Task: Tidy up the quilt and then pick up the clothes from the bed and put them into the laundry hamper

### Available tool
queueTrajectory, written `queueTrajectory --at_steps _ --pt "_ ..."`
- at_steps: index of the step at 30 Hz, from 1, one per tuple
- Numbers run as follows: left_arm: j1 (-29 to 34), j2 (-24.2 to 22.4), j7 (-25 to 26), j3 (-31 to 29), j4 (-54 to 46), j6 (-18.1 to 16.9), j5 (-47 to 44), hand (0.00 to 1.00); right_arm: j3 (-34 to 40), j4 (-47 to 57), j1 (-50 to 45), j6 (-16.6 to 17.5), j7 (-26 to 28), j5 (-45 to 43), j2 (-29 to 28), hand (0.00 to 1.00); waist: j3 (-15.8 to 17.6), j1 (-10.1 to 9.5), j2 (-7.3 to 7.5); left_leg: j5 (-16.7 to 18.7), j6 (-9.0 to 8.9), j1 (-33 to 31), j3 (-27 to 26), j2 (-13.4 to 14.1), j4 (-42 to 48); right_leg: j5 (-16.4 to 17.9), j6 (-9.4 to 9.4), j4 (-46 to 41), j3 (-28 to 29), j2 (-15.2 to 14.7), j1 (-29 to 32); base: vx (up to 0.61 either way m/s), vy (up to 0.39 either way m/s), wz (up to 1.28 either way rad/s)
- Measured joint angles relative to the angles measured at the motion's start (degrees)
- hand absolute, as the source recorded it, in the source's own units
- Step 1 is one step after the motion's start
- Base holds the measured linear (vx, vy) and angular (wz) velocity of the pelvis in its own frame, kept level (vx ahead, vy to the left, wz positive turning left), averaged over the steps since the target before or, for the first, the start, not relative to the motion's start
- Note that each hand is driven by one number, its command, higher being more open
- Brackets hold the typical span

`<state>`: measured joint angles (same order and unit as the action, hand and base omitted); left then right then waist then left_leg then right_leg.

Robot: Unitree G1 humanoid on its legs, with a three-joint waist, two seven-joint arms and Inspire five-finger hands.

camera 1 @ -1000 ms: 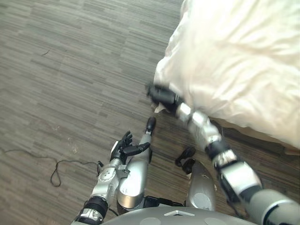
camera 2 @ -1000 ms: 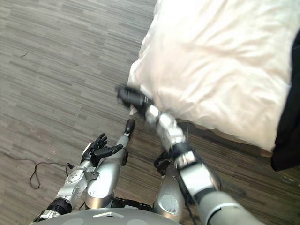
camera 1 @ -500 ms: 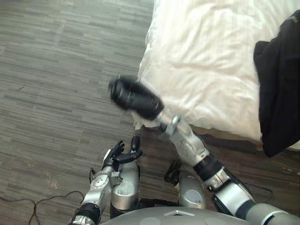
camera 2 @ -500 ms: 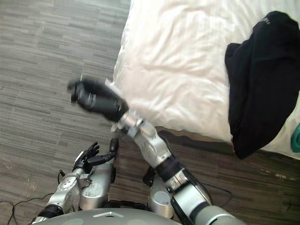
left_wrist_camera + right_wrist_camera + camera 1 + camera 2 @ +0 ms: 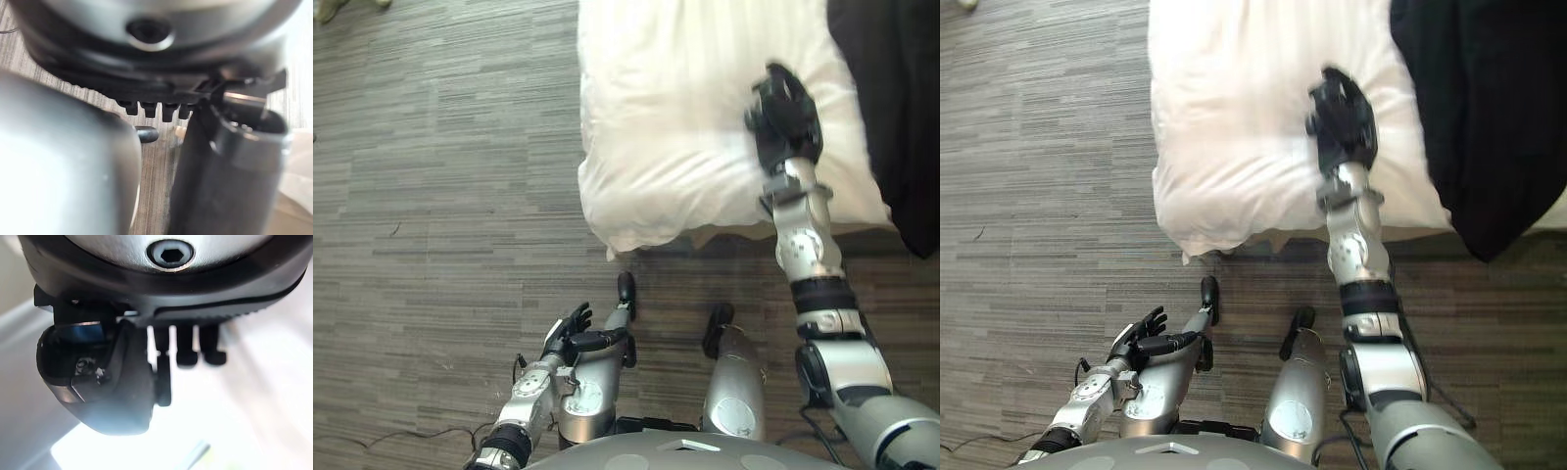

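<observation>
Your right hand (image 5: 784,116) is reaching out over the white quilt (image 5: 656,127), toward its right side. You cannot tell whether it is wide or narrow. The black clothes (image 5: 891,98) are lying just right of that hand. Your left hand (image 5: 566,338) is hanging near you over the floor (image 5: 440,196), loosely spread and holding nothing.

The right hand (image 5: 783,117) is above the quilt (image 5: 666,127), near its front edge. The clothes (image 5: 1489,117) lie on the quilt just right of that hand. The floor (image 5: 440,196) spreads to its left, below the left hand (image 5: 570,331).
</observation>
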<state>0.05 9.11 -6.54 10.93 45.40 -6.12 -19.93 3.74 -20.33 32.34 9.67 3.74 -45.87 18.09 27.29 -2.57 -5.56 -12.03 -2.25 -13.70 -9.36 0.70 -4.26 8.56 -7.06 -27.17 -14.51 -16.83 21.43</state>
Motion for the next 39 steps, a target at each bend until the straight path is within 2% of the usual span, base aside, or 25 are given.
queueTrajectory --at_steps 4,6,7,9,12,13,14,16,18,20,22,23,25,27,30,34,35,37,38,39 --pt "-0.1 -0.3 1.5 -0.3 0.2 -0.2 0.0 1.00 0.1 5.4 -8.8 3.3 0.9 0.7 -1.2 0.00 0.1 1.52 0.44 1.2 -0.44 0.3 -2.6 0.6 0.4 -0.1 -0.03 0.6 2.3 1.0 0.9 0.04 -0.048 -0.33" --pt "0.1 -0.3 2.5 -1.6 0.1 -0.1 -0.1 1.00 1.9 10.2 -18.4 6.9 2.5 2.8 -4.3 0.00 0.5 2.68 1.38 2.2 -0.72 0.2 -3.6 1.2 1.0 -0.1 -0.05 1.6 2.7 1.6 0.7 0.08 -0.045 -0.21" --pt "0.4 -0.3 2.8 -2.5 0.1 -0.1 -0.1 1.00 2.4 10.8 -21.9 7.5 2.9 2.8 -5.4 0.00 0.5 3.13 2.01 2.6 -0.77 0.3 -4.1 1.3 1.2 -0.2 -0.10 1.9 3.0 1.9 0.6 0.10 -0.039 -0.25" --pt "0.6 -0.2 3.3 -4.7 -0.5 -0.1 -0.1 1.00 5.6 8.1 -32.9 6.8 4.0 2.8 -8.1 0.00 1.0 4.27 3.88 4.1 -0.99 0.3 -5.3 1.7 2.3 -0.3 -0.28 3.0 3.9 2.3 0.3 0.13 -0.030 -0.28" --pt "0.9 -0.4 3.4 -6.5 -1.2 -0.1 -0.2 1.00 9.4 1.8 -42.6 4.9 4.8 2.8 -10.4 0.00 1.6 5.68 4.89 5.3 -1.20 1.2 -6.6 1.9 2.5 -0.4 -0.26 3.6 4.9 2.7 -0.3 0.15 -0.019 -0.26" --pt "1.5 -0.9 3.5 -7.8 -1.2 -0.1 -0.2 1.00 10.3 -0.8 -46.7 4.1 5.9 2.9 -11.3 0.00 1.8 6.68 5.36 6.1 -1.35 2.6 -7.3 1.9 2.6 -0.4 -0.25 4.3 5.4 2.9 -1.7 0.23 -0.023 -0.29" --pt "2.0 -0.9 3.3 -8.9 -1.2 -0.1 -0.1 1.00 10.4 -3.1 -50.5 4.2 8.1 3.4 -12.0 1.00 1.8 7.95 5.58 7.1 -1.47 4.1 -7.8 2.0 3.2 -0.4 -0.25 5.0 5.6 2.9 -3.5 0.20 -0.019 -0.28" --pt "2.4 -1.8 3.3 -10.1 -2.0 -0.2 -0.1 1.00 10.4 -6.6 -54.8 4.3 11.5 5.4 -11.8 1.00 1.6 9.04 5.89 8.0 -1.70 6.9 -8.3 2.1 3.2 -0.4 -0.27 6.5 5.7 3.2 -6.8 0.18 -0.004 -0.20" --pt "2.4 -2.3 2.9 -10.2 -2.4 -0.1 0.0 1.00 10.1 -11.1 -56.2 4.5 14.5 9.6 -12.4 1.00 0.4 9.19 6.77 8.6 -1.73 8.6 -8.7 2.3 3.2 -0.5 -0.43 7.8 5.7 3.5 -8.9 0.12 -0.002 -0.11" --pt "2.4 -2.4 2.0 -10.2 -0.9 1.4 0.0 1.00 9.9 -17.9 -55.8 4.5 17.9 14.2 -13.9 1.00 -3.5 9.07 7.89 8.7 -1.80 9.8 -8.1 2.9 3.0 -0.9 -0.69 10.5 4.6 4.0 -11.7 0.09 -0.015 0.13" --pt "2.4 -2.4 1.6 -10.2 1.2 2.9 0.1 1.00 9.5 -21.3 -55.3 4.5 19.5 14.3 -14.7 1.00 -5.7 9.00 8.29 8.8 -1.94 11.4 -7.2 3.0 2.8 -1.3 -0.68 12.6 3.1 4.2 -15.1 0.07 0.001 0.28" --pt "2.9 -2.6 1.4 -10.4 3.6 4.3 0.3 1.00 9.9 -23.9 -54.1 4.5 18.7 16.4 -15.0 1.00 -8.5 8.86 8.17 9.0 -2.11 12.9 -6.6 3.3 1.7 -2.2 -0.69 15.3 2.2 4.8 -17.7 0.06 0.032 0.23" --pt "3.2 -2.7 1.6 -11.4 5.1 5.8 1.1 1.00 10.0 -25.0 -52.9 4.4 17.8 17.1 -14.9 1.00 -10.6 8.55 8.05 8.8 -2.05 14.0 -6.6 3.4 0.6 -3.3 -0.71 17.6 2.1 5.3 -19.2 0.02 0.042 -0.01" --pt "3.2 -2.5 2.8 -12.7 6.8 8.3 2.6 1.00 11.4 -26.8 -51.0 2.8 15.4 27.7 -14.6 1.00 -12.8 7.67 7.89 8.4 -1.90 15.8 -6.8 3.3 -0.5 -5.0 -0.98 20.9 2.2 5.8 -21.7 -0.02 0.042 -0.12" --pt "3.3 -2.2 3.3 -14.7 9.2 10.2 5.1 1.00 13.1 -32.4 -48.0 1.9 15.0 34.9 -13.5 1.00 -14.7 7.46 7.93 8.5 -1.91 17.9 -7.1 2.9 -0.6 -5.5 -1.30 23.3 2.3 6.0 -24.4 -0.05 0.037 -0.05" --pt "4.4 -2.3 2.5 -16.8 11.4 11.5 10.8 1.00 14.0 -35.2 -46.4 0.8 14.3 36.0 -13.0 1.00 -16.1 7.35 6.92 9.0 -2.44 19.6 -9.2 3.3 -0.6 -6.1 -0.93 23.8 5.4 6.7 -24.5 -0.05 0.018 -0.39" --pt "4.7 -2.2 2.0 -18.8 11.4 11.5 12.1 1.00 14.3 -35.9 -45.5 0.7 14.2 36.4 -12.7 1.00 -16.2 7.20 6.98 10.0 -2.96 20.2 -9.5 3.4 0.5 -6.8 -0.85 24.7 7.8 7.2 -24.3 -0.03 0.021 -0.97" --pt "4.8 -2.4 0.9 -22.9 11.3 11.4 12.9 1.00 14.3 -37.2 -44.2 0.5 14.2 36.8 -12.6 1.00 -16.0 6.42 7.65 14.8 -1.82 17.6 -2.2 4.4 10.4 -7.7 -0.65 24.7 12.8 7.5 -23.7 -0.04 0.006 -1.31" --pt "5.3 -3.4 0.8 -25.1 10.6 11.1 12.8 1.00 13.7 -37.2 -44.1 0.3 14.3 37.0 -12.3 1.00 -16.1 5.17 7.19 19.1 -1.48 15.0 2.6 5.4 18.8 -7.8 -0.51 23.7 17.1 8.7 -22.5 -0.07 0.006 -1.38" --pt "5.9 -4.0 0.8 -25.9 10.0 10.9 12.8 1.00 13.5 -37.1 -44.1 0.0 14.3 37.6 -11.9 1.00 -16.3 4.71 6.90 21.4 -1.56 13.7 4.3 6.1 23.2 -7.8 -0.50 23.1 19.2 9.6 -21.8 -0.09 0.059 -1.84"
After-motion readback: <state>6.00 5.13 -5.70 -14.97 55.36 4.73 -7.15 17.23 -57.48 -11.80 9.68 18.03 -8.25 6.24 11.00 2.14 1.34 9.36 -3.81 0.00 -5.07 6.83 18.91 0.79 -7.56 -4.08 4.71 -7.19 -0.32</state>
